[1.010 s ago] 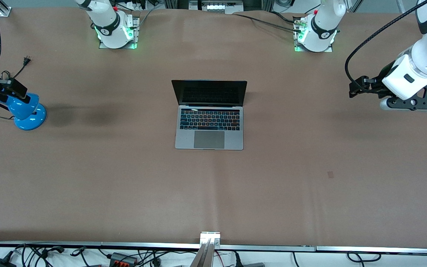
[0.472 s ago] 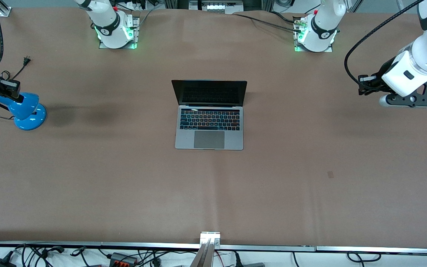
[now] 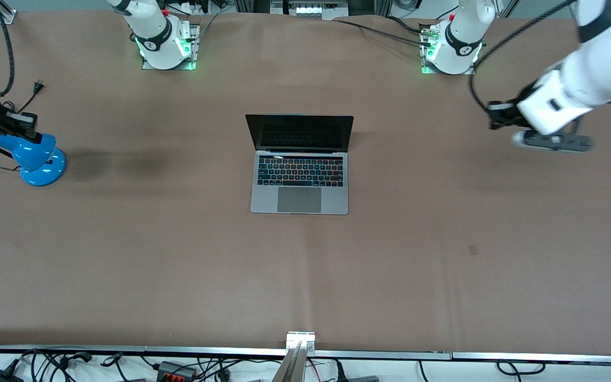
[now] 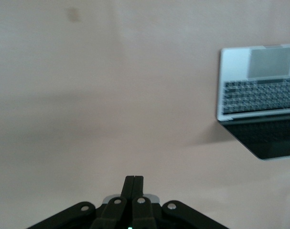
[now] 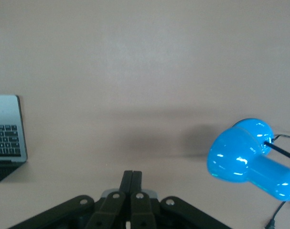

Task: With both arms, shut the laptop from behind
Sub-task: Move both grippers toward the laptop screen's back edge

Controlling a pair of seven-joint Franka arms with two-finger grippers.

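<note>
**Operator:** Where does everything sit, reading across the front view?

**Spotter:** At nine o'clock from the table's (image 3: 178,265) centre you have the blue lamp (image 3: 35,156), at the right arm's end. Your right gripper (image 3: 25,120) hangs in the air just by the lamp's head, and its wrist view shows the two fingers (image 5: 132,177) pressed together with nothing between them. The laptop (image 3: 300,164) lies dead centre. Its lid is up and roughly upright, the dark screen and keyboard face the front camera, and the lid's back faces the robot bases at twelve o'clock. Out at about two o'clock, over bare table, is your left gripper (image 3: 497,113). Its fingers (image 4: 134,183) are also together and empty.

**Operator:** So which step am I in?

**Spotter:** I'd call it the approach, right at the start. Both grippers are well apart from the laptop and nothing touches the lid.

**Operator:** What does the next move need?

**Spotter:** Bring each arm in toward the twelve o'clock side of the laptop, one to each upper corner of the lid, on its back face. You could probably keep the fingers together and use them as blunt pushers. Take the right arm clear of the lamp as it goes. Then press both corners evenly toward six o'clock and down, so the lid folds onto the keyboard without twisting and the base doesn't slide.
</note>
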